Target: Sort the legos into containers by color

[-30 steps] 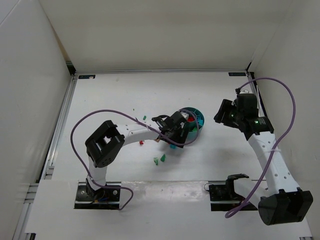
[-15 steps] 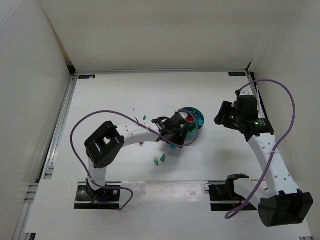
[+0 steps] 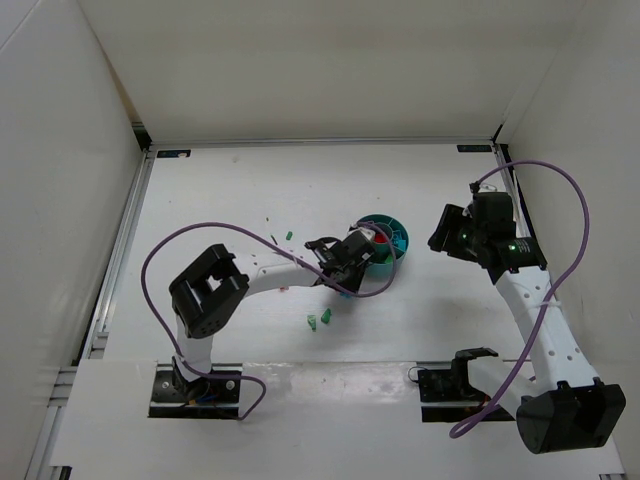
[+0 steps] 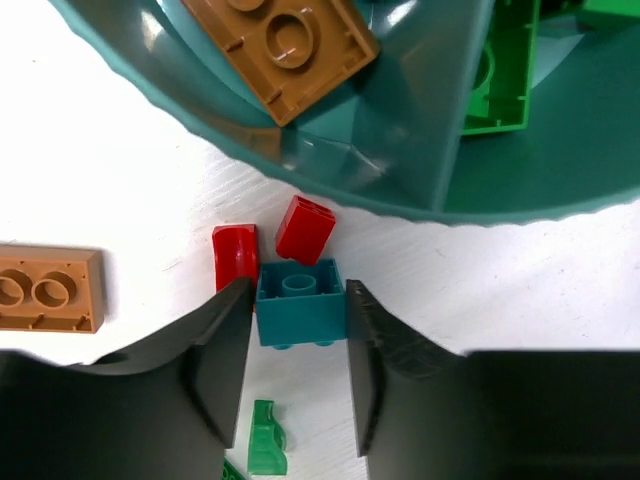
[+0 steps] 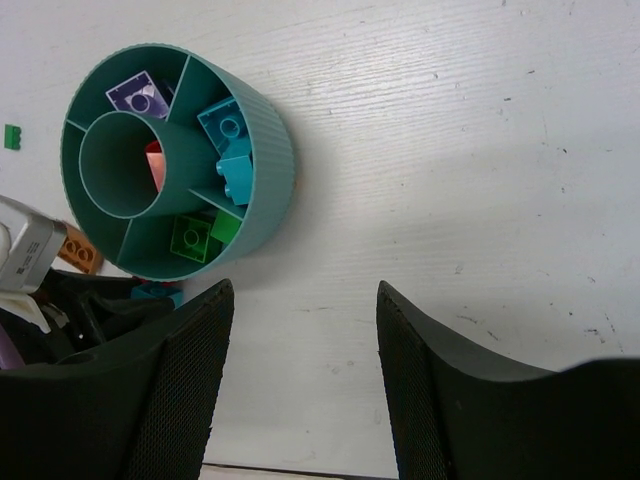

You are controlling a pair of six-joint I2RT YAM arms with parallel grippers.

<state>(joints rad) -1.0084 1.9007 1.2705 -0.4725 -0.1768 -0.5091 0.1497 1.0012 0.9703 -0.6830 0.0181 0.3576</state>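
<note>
Crosswise in left tool (image 4: 297, 297), teal brick (image 4: 300, 312)

A white table (image 3: 300, 190) fills the floor of a white enclosure. Plain white panels close it in: a back wall (image 3: 320, 60), a left wall (image 3: 50, 150) and a right wall (image 3: 600, 90). A metal rail (image 3: 118, 270) runs along the table's left edge. A white board (image 3: 330, 385) lies across the near edge. The light is even, with soft shadows. Close up, the tabletop shows fine scratches and dark specks.
</note>
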